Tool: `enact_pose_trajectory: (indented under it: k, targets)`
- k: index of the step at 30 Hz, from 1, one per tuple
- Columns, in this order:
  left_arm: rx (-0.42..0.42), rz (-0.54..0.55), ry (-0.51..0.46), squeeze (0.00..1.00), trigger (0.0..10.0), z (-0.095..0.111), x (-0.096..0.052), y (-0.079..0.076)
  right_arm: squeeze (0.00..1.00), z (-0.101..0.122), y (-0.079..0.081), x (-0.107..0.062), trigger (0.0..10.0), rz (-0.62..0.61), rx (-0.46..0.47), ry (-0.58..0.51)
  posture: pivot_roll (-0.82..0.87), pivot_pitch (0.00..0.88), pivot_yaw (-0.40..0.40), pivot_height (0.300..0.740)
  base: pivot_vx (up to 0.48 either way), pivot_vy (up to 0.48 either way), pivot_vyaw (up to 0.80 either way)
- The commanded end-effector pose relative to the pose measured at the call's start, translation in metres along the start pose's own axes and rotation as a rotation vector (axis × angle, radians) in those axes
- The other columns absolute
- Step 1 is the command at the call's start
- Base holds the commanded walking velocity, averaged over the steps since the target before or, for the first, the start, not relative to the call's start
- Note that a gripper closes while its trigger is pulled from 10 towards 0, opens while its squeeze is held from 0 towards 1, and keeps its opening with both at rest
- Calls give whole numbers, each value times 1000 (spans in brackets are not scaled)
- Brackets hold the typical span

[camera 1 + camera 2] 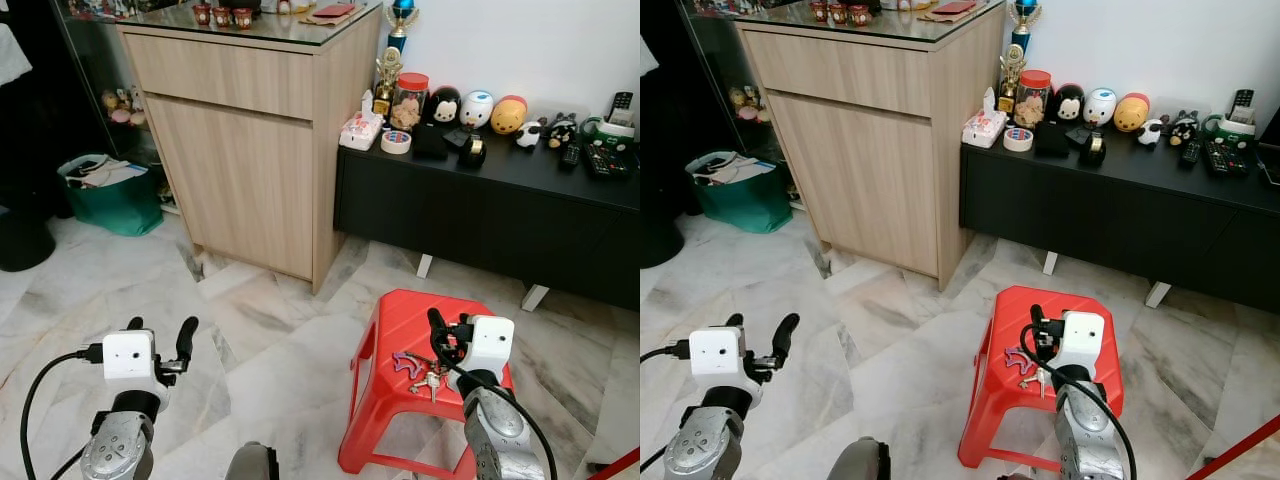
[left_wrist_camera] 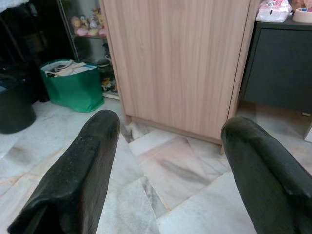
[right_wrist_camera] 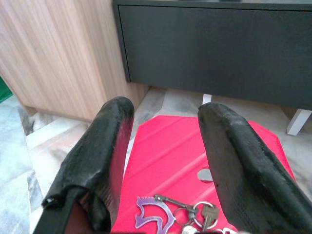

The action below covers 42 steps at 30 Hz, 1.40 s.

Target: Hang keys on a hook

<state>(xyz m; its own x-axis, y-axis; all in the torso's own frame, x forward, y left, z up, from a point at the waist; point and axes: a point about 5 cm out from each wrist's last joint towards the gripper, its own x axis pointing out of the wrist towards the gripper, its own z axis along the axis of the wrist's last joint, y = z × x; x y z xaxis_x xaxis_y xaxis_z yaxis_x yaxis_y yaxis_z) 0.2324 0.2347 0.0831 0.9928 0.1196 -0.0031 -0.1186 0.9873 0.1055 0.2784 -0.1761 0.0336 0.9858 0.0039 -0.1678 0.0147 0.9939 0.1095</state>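
A bunch of keys (image 1: 420, 372) with a purple tag (image 3: 152, 212) lies on the seat of a red plastic stool (image 1: 400, 318). My right gripper (image 1: 446, 336) hovers just above the keys, open, with nothing between its fingers (image 3: 105, 146). The keys (image 3: 192, 213) show low between the two fingers in the right wrist view. My left gripper (image 1: 160, 335) is held out over the marble floor at the lower left, open and empty, far from the stool. No hook can be made out.
A tall wooden cabinet (image 1: 250, 130) stands ahead. Beside it a low black sideboard (image 1: 500, 210) carries figurines, a jar and remote controls. A green bag (image 1: 110, 190) sits on the floor at the left by a dark bin (image 2: 14, 105).
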Motion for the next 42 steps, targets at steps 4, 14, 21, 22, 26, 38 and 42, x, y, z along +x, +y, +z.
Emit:
enact_pose_trajectory:
  k: [4, 14, 21, 22, 26, 38, 42]
  targets:
    - [-10, 10, 7, 0, 10000, 3, 5, 5, 0, 9, -3, 2, 10000, -2, -2, -41, 105, 0, -39, 626, 0, 0, 0]
    - [-14, 3, 18, 0, 10000, 2, 6, 2, 0, 12, -1, 5, 10000, -1, -4, -46, 99, 0, -40, 626, 0, 0, 0]
    - [-17, -4, 25, 0, 10000, 2, 6, 2, 0, 10, -1, 6, 10000, 4, -24, -25, 96, 0, -38, 602, 0, 0, 0]
    - [-17, -5, 25, 0, 10000, 2, 6, 2, 0, 11, -1, 6, 10000, 4, -23, -35, 96, 0, -38, 598, 0, 0, 0]
    - [-23, -10, 32, 0, 10000, 1, 6, 2, 0, 11, 0, 7, 10000, 0, -8, -30, 92, 0, -34, 598, 0, 0, 0]
    - [-23, -24, 33, 0, 10000, 1, 7, 0, 0, 8, 4, 7, 10000, 26, -20, -17, 87, 0, -25, 598, 76, 0, 0]
    - [-23, -28, 34, 0, 10000, 1, 7, 0, 0, 8, 3, 7, 10000, 30, -40, -15, 88, 0, -24, 598, 315, 0, 0]
